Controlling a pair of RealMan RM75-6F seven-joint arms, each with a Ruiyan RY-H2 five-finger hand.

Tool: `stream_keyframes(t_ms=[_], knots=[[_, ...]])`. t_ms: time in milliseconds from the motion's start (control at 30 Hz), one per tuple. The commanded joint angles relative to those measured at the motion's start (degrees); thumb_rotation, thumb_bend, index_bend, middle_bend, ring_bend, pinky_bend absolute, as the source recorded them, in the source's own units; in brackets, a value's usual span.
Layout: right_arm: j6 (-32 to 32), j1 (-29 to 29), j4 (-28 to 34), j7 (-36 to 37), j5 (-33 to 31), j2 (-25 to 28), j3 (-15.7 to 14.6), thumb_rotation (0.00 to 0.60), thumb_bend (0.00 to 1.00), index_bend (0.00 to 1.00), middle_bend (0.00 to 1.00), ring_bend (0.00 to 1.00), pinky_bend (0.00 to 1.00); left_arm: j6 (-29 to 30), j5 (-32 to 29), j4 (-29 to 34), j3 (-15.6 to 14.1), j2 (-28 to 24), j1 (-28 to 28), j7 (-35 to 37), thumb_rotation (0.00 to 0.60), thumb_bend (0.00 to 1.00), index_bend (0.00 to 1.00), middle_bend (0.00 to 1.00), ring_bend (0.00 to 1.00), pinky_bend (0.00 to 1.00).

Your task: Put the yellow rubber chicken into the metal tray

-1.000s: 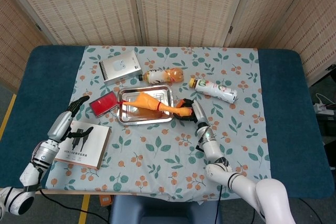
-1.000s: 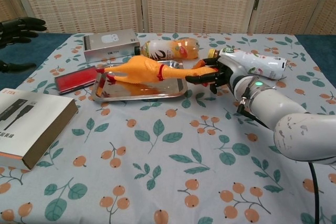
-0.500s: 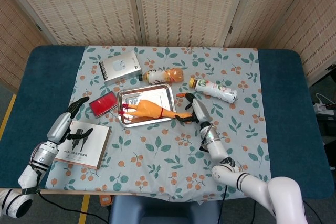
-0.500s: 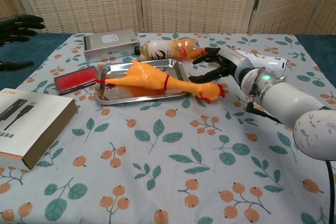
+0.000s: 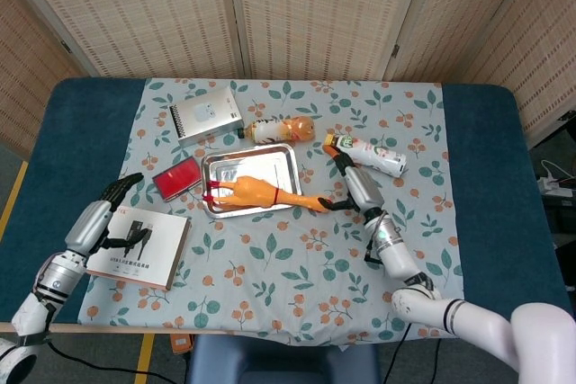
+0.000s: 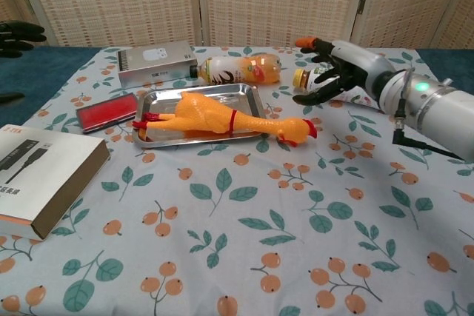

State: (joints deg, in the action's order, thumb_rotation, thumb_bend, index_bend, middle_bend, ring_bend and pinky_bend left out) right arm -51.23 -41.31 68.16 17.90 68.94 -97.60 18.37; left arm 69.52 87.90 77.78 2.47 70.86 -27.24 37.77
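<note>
The yellow rubber chicken lies on its side in the metal tray. Its red feet are at the tray's left end. Its neck crosses the right rim, and the head rests on the cloth outside the tray. My right hand hovers to the right of the chicken's head, raised, fingers apart, holding nothing. My left hand is off at the far left near the book, open and empty.
A grey box and an orange juice bottle lie behind the tray. A white bottle lies just behind my right hand. A red flat case sits left of the tray, and a boxed book sits at the front left.
My right hand let go of the chicken and lifted away to the right. The chicken dropped into the tray, its head left over the right rim. The left hand drew back slightly.
</note>
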Motion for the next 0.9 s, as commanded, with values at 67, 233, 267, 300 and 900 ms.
stream_keyframes(t_ms=[67, 233, 267, 300, 900], knots=[[-12.41, 9.13, 16.11, -17.26, 6.62, 14.13, -7.78, 0.6, 0.2, 0.0, 0.0, 0.0, 0.11, 1.39, -2.03, 2.78, -2.85, -5.37, 4.59, -10.75, 0.6, 0.33, 0.0, 0.0, 0.0, 0.0], [-23.33, 17.55, 25.34, -30.88, 10.02, 22.61, -13.86, 0.6, 0.21, 0.0, 0.0, 0.0, 0.0, 6.95, -8.39, 3.89, -2.72, -4.87, 10.67, -26.88, 0.6, 0.33, 0.0, 0.0, 0.0, 0.0], [-25.96, 19.62, 26.24, -33.38, 10.91, 23.63, -15.31, 0.6, 0.2, 0.0, 0.0, 0.0, 0.0, 10.28, -8.95, 3.16, -2.17, -3.35, 12.36, -29.56, 0.6, 0.33, 0.0, 0.0, 0.0, 0.0], [-27.87, 21.14, 26.48, -35.06, 11.53, 24.15, -16.33, 0.6, 0.2, 0.0, 0.0, 0.0, 0.0, 12.91, -8.95, 2.13, -1.73, -2.0, 13.54, -30.72, 0.6, 0.34, 0.0, 0.0, 0.0, 0.0], [-39.92, 35.04, 21.88, -27.7, 14.25, 27.16, -20.11, 0.6, 0.2, 0.0, 0.0, 0.0, 0.0, 18.68, -2.96, 1.3, -3.81, -1.59, 19.47, -30.97, 0.6, 0.35, 0.0, 0.0, 0.0, 0.0]])
